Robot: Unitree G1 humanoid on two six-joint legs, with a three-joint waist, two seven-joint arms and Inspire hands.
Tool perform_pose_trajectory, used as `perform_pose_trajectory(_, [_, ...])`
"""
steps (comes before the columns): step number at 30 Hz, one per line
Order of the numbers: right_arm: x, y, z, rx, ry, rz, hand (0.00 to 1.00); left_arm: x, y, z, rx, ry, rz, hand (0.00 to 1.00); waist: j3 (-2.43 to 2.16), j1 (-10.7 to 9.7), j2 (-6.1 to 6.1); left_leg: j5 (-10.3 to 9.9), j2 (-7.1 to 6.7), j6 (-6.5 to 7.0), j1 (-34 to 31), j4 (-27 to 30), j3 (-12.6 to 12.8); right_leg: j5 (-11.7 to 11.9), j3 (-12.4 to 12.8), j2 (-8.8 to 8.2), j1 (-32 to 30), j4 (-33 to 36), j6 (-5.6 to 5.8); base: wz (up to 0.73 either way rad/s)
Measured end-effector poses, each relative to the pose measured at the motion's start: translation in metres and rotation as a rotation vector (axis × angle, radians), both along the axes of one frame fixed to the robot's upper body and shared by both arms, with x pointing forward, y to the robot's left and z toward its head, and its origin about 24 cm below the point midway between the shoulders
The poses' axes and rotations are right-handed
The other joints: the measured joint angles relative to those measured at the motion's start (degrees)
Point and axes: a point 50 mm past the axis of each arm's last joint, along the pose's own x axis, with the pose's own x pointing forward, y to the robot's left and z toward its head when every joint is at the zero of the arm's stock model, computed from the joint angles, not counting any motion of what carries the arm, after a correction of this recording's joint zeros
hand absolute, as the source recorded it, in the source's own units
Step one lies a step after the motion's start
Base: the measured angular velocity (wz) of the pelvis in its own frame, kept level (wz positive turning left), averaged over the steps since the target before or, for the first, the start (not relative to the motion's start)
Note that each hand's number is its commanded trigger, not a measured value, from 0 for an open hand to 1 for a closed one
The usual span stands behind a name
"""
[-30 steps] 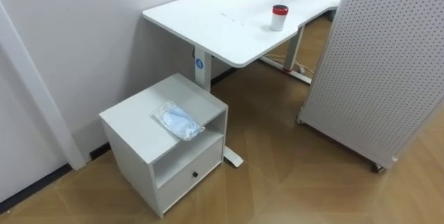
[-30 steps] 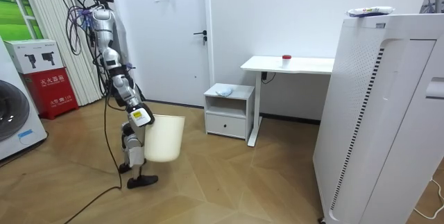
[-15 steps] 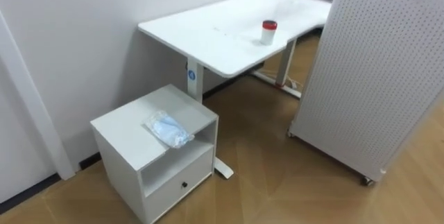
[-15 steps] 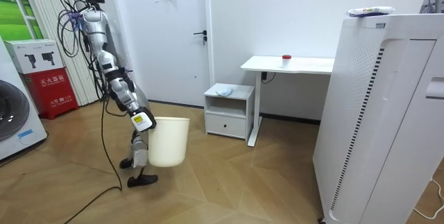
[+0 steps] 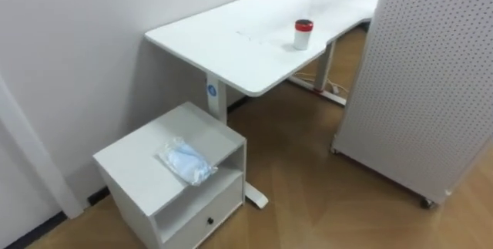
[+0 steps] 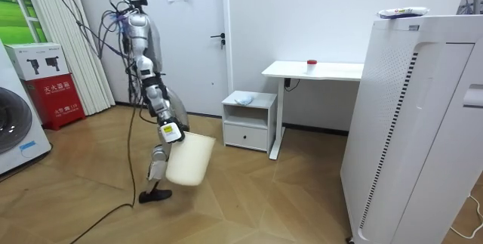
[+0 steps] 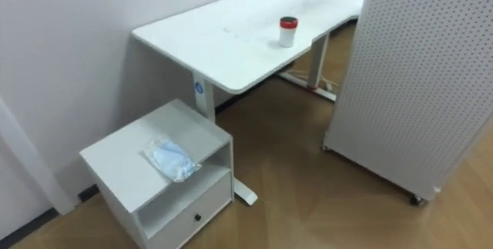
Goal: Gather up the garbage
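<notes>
Garbage: a crumpled pale-blue bag [image 5: 187, 162] lies on top of the small cabinet [image 5: 131, 160], near its front edge, just beside the desk [image 5: 231, 45].
Right hand [image 6: 170, 131]: low at the robot's side, at the rim of a cream bin [image 6: 189, 162]; the fingers are too small to tell how they sit.
Bin: hangs tilted, probably brought along to take the bag.
Stance: on the wood floor, facing the cabinet, well apart from it, so out of reach.

We log a crumpled pale-blue plastic wrapper [image 5: 187, 162] at the small white cabinet [image 5: 127, 160] top's front edge, and a red-lidded white canister [image 5: 303, 35] near the white desk [image 5: 231, 41] edge.
</notes>
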Motion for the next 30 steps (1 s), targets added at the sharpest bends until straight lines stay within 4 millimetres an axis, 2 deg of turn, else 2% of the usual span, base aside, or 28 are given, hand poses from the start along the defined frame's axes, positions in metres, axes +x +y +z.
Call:
perform_pose_trajectory(1, [-0.001, 0.0, 0.0, -0.001, 0.001, 0.002, 1.0, 0.001, 0.0, 0.0, -0.002, -0.007, -0.002, 0.0, 0.03, 0.0, -0.05, -0.9, 0.06, -0.02, 0.0, 0.9, 0.2, -0.2, 0.2, -0.18, 0.5, -0.4, 0.13, -0.19])
perform_pose_trajectory(3, [0.002, 0.0, 0.001, -0.003, -0.016, 0.009, 1.0, 0.012, -0.001, 0.0, -0.004, -0.037, -0.008, 0.0, -0.01, 0.1, -0.14, -4.1, 0.0, 0.1, -1.1, 4.4, 0.7, -1.4, 0.8, -0.83, 0.9, -0.2, 0.67, -0.09])
perform_pose_trajectory(4, [0.003, 0.0, 0.001, -0.003, -0.019, 0.014, 1.0, 0.016, -0.001, 0.001, -0.003, -0.045, -0.008, 0.0, -0.03, 0.0, -0.18, -4.7, -0.19, 0.15, -1.3, 5.0, 0.7, -1.7, 0.8, -1.04, 1.0, -0.2, 0.81, 0.0])
perform_pose_trajectory(6, [0.01, 0.002, 0.001, -0.002, -0.029, 0.043, 1.0, 0.032, -0.001, 0.002, -0.003, -0.09, -0.018, 0.0, -0.09, 0.5, -0.28, -7.2, -1.08, 0.61, -2.8, 7.1, 0.9, -2.6, 0.9, -2.01, 1.0, -0.1, 1.56, 0.0])
perform_pose_trajectory(7, [0.012, 0.003, 0.001, -0.001, -0.031, 0.054, 1.0, 0.037, -0.001, 0.003, -0.004, -0.101, -0.018, 0.0, -0.18, 0.6, -0.34, -7.9, -1.53, 0.76, -3.1, 7.1, 0.9, -2.9, 0.8, -2.4, 0.8, 0.4, 1.77, 0.14])
perform_pose_trajectory(8, [0.017, 0.004, 0.001, -0.001, -0.038, 0.065, 1.0, 0.046, -0.002, 0.003, -0.009, -0.124, -0.015, 0.0, -0.49, 0.6, -0.27, -8.6, -2.16, 1.08, -2.8, 6.8, 0.8, -3.3, 0.5, -3.37, -0.2, 3.3, 2.47, 0.2])
perform_pose_trajectory(9, [0.022, 0.005, 0.001, -0.005, -0.044, 0.079, 1.0, 0.054, -0.002, 0.004, -0.017, -0.154, 0.005, 0.0, -0.16, 0.7, -0.86, -9.2, -2.87, 1.79, -2.0, 6.6, 1.2, -3.3, 0.4, -4.4, -2.1, 8.0, 2.69, 0.17])
perform_pose_trajectory(10, [0.025, 0.005, 0.002, -0.009, -0.05, 0.082, 1.0, 0.056, -0.002, 0.005, -0.02, -0.166, 0.019, 0.0, -0.24, 0.9, -0.88, -9.6, -3.17, 1.93, -1.6, 6.5, 1.3, -3.1, 0.1, -4.97, -3.1, 10.7, 3.04, 0.09])
perform_pose_trajectory(11, [0.03, 0.005, 0.002, -0.02, -0.059, 0.094, 1.0, 0.057, -0.001, 0.005, -0.025, -0.187, 0.044, 0.0, -0.26, 0.9, -0.8, -10.4, -3.6, 2.51, -0.6, 6.6, 1.7, -1.9, -1.5, -6.28, -5.1, 16.4, 4.96, 0.12])
perform_pose_trajectory(12, [0.035, 0.006, 0.003, -0.03, -0.072, 0.111, 1.0, 0.062, 0.0, 0.007, -0.021, -0.21, 0.053, 0.0, -0.29, 0.7, -0.43, -11.2, -3.95, 2.97, 0.3, 6.8, 1.7, 0.3, -2.6, -7.32, -6.8, 22.0, 5.4, 0.18])
perform_pose_trajectory(13, [0.037, 0.007, 0.003, -0.031, -0.082, 0.114, 1.0, 0.065, 0.0, 0.007, -0.016, -0.224, 0.053, 0.0, -0.22, 0.6, -0.49, -11.5, -4.24, 3.15, 1.0, 6.4, 1.7, 1.6, -3.1, -7.87, -7.8, 24.9, 5.47, 0.23])
perform_pose_trajectory(14, [0.041, 0.006, 0.005, -0.034, -0.101, 0.114, 1.0, 0.068, 0.0, 0.008, -0.006, -0.239, 0.054, 0.0, 0.01, 0.7, -0.36, -12.3, -4.52, 3.38, 2.4, 5.7, 1.6, 5.7, -3.5, -8.74, -10.1, 30.8, 5.17, 0.14])
perform_pose_trajectory(15, [0.044, 0.006, 0.005, -0.035, -0.113, 0.108, 1.0, 0.073, 0.0, 0.009, -0.001, -0.261, 0.049, 0.0, 0.15, 0.8, 0.09, -12.7, -4.59, 3.5, 3.8, 4.6, 1.3, 11.2, -3.7, -9.33, -12.7, 35.8, 4.79, 0.06])
perform_pose_trajectory(16, [0.047, 0.007, 0.006, -0.035, -0.123, 0.108, 1.0, 0.073, 0.0, 0.01, 0.004, -0.266, 0.048, 0.0, 0.3, 0.9, 0.52, -12.8, -4.61, 3.53, 4.5, 3.7, 1.0, 12.9, -3.8, -9.45, -14.3, 38.2, 4.44, 0.0])
perform_pose_trajectory(17, [0.053, 0.007, 0.008, -0.038, -0.154, 0.109, 1.0, 0.077, -0.001, 0.01, 0.011, -0.279, 0.039, 0.0, 0.21, 0.7, 0.71, -12.8, -4.49, 3.54, 5.2, 2.4, 0.3, 12.1, -3.9, -9.4, -17.9, 41.7, 4.05, 0.0])
perform_pose_trajectory(18, [0.058, 0.006, 0.01, -0.039, -0.184, 0.098, 1.0, 0.082, -0.003, 0.011, 0.014, -0.296, 0.023, 0.0, 0.61, 0.5, 1.6, -12.7, -4.06, 3.48, 5.7, 1.4, -0.2, 9.6, -4.5, -9.03, -21.9, 42.8, 3.49, 0.07])
perform_pose_trajectory(19, [0.06, 0.006, 0.011, -0.041, -0.2, 0.094, 1.0, 0.084, -0.005, 0.012, 0.013, -0.307, 0.013, 0.0, 0.68, 0.4, 1.95, -12.7, -3.79, 3.46, 5.7, 1.2, -0.4, 8.3, -4.7, -8.56, -23.9, 42.2, 3.4, 0.2])
perform_pose_trajectory(20, [0.065, 0.006, 0.012, -0.041, -0.22, 0.085, 1.0, 0.092, -0.009, 0.013, 0.01, -0.335, -0.002, 0.0, 0.86, 0.0, 2.57, -12.8, -3.18, 3.27, 5.5, 0.9, -1.5, 6.5, -4.9, -7.11, -27.3, 38.4, 3.29, 0.39])
perform_pose_trajectory(21, [0.067, 0.006, 0.012, -0.038, -0.233, 0.075, 1.0, 0.101, -0.011, 0.015, 0.005, -0.366, -0.026, 0.0, 1.08, -0.8, 2.99, -12.7, -2.75, 3.04, 5.1, 0.8, -2.7, 5.7, -5.2, -5.98, -29.9, 31.8, 3.18, 0.44])
perform_pose_trajectory(22, [0.069, 0.007, 0.013, -0.037, -0.239, 0.072, 1.0, 0.105, -0.013, 0.016, 0.002, -0.379, -0.031, 0.0, 1.04, -0.8, 3.13, -12.9, -2.42, 2.77, 4.8, 0.8, -2.9, 5.8, -5.0, -5.27, -31.0, 27.5, 3.18, 0.36])
perform_pose_trajectory(23, [0.073, 0.009, 0.013, -0.037, -0.255, 0.068, 1.0, 0.11, -0.015, 0.017, -0.003, -0.398, -0.036, 0.0, 0.9, -0.7, 2.92, -13.0, -2.21, 2.3, 4.5, 0.5, -3.4, 7.0, -4.6, -4.42, -32.1, 17.8, 2.87, 0.18])
perform_pose_trajectory(24, [0.075, 0.01, 0.014, -0.036, -0.264, 0.067, 1.0, 0.112, -0.015, 0.018, -0.004, -0.403, -0.042, 0.0, 0.91, -0.8, 2.92, -13.2, -2.2, 1.92, 4.5, 0.6, -4.0, 8.9, -4.4, -4.16, -32.6, 13.1, 2.87, 0.36])
perform_pose_trajectory(25, [0.077, 0.012, 0.014, -0.032, -0.274, 0.063, 1.0, 0.116, -0.019, 0.018, -0.01, -0.407, -0.06, 0.0, 0.81, -1.4, 3.1, -13.5, -1.75, 1.27, 4.2, 1.1, -5.6, 14.8, -4.3, -3.31, -32.8, 9.3, 2.61, 0.42])
perform_pose_trajectory(26, [0.077, 0.015, 0.013, -0.027, -0.275, 0.063, 1.0, 0.12, -0.023, 0.019, -0.019, -0.417, -0.077, 0.0, 0.17, -1.7, 3.38, -13.2, -1.04, 0.19, 3.8, 1.1, -5.9, 16.5, -4.4, -2.15, -32.1, 8.4, 1.45, 0.34])
perform_pose_trajectory(27, [0.079, 0.017, 0.012, -0.022, -0.274, 0.069, 1.0, 0.122, -0.023, 0.019, -0.021, -0.427, -0.08, 0.0, 0.27, -1.4, 3.42, -13.0, -0.96, -0.23, 3.5, 1.2, -5.7, 16.7, -4.6, -1.79, -31.9, 8.0, 1.11, 0.16])
perform_pose_trajectory(28, [0.084, 0.021, 0.012, -0.017, -0.28, 0.085, 1.0, 0.127, -0.023, 0.02, -0.025, -0.441, -0.076, 0.0, 0.63, -1.6, 3.51, -12.7, 0.07, -1.09, 1.7, 3.6, -5.5, 17.0, -3.6, -1.0, -31.0, 6.5, 0.75, 0.22])
perform_pose_trajectory(29, [0.09, 0.024, 0.013, -0.018, -0.29, 0.104, 1.0, 0.133, -0.023, 0.022, -0.028, -0.457, -0.07, 0.0, 0.76, -2.1, 3.56, -11.6, 0.74, -2.01, 0.0, 2.1, -6.0, 17.2, -1.0, -0.26, -30.7, 5.5, 1.1, 0.47])
perform_pose_trajectory(30, [0.093, 0.026, 0.013, -0.016, -0.299, 0.107, 1.0, 0.145, -0.024, 0.027, -0.027, -0.488, -0.078, 0.0, 1.25, -2.8, 3.19, -10.0, 0.97, -1.21, -1.0, -0.1, -5.6, 17.1, 0.4, 0.07, -31.1, 5.6, 1.49, 0.39])
